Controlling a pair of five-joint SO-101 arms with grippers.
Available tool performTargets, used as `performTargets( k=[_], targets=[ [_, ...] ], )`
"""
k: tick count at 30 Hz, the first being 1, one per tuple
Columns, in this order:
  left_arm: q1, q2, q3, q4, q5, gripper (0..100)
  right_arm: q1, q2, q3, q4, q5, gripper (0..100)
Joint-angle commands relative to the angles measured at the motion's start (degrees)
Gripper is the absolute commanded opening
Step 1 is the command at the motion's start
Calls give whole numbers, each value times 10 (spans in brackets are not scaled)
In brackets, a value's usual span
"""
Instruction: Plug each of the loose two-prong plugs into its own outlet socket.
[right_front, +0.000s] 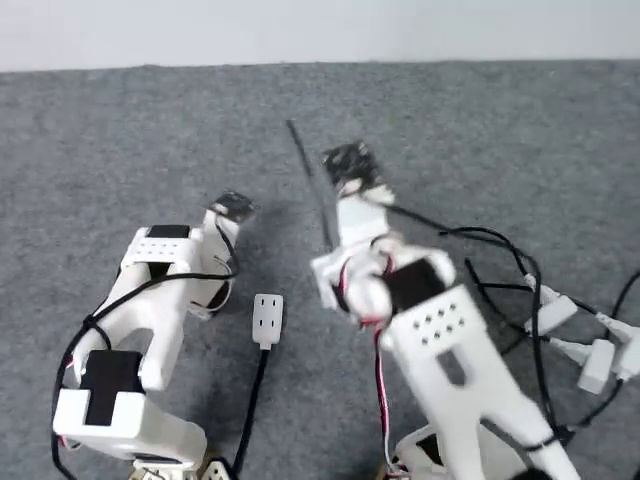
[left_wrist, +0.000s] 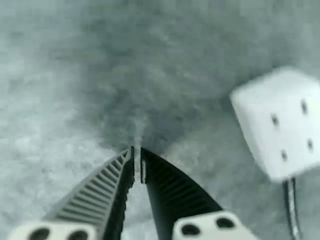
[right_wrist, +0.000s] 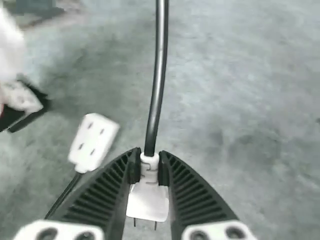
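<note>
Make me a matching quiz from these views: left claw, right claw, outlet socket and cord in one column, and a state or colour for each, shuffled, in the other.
Column one
1. left claw
2. right claw
3. outlet socket
4. cord

Column two
A. black, leading out of the plug
B. shut on the plug
C. white, lying on the carpet
D. shut with nothing in it

Pairs: 1-D, 2-B, 3-C, 4-A
</note>
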Motion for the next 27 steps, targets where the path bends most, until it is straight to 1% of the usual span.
performTargets(
  k=[1,4,8,11,15,20,23,25,27],
  targets=[
    [17,-39,11,15,-65,11,-44,-47,42,-42,4,8],
    [18,-70,41,3,-82,11,-83,-47,84,-69,4,8],
    [39,-119,87,-5,-113,11,-116,-47,105,-90,4,8],
    [49,-161,126,-23,-116,11,-120,-47,105,-91,4,8],
    [54,-211,166,-29,-141,11,-119,-47,105,-91,5,8],
    [86,-276,228,-29,-188,11,-118,-48,105,-91,4,8],
    [89,-323,254,-33,-192,11,-118,-52,104,-91,4,8],
    [87,-346,270,-51,-188,12,-118,-52,104,-100,3,8],
    [86,-359,279,-70,-157,12,-111,-51,104,-114,-18,8]
  ],
)
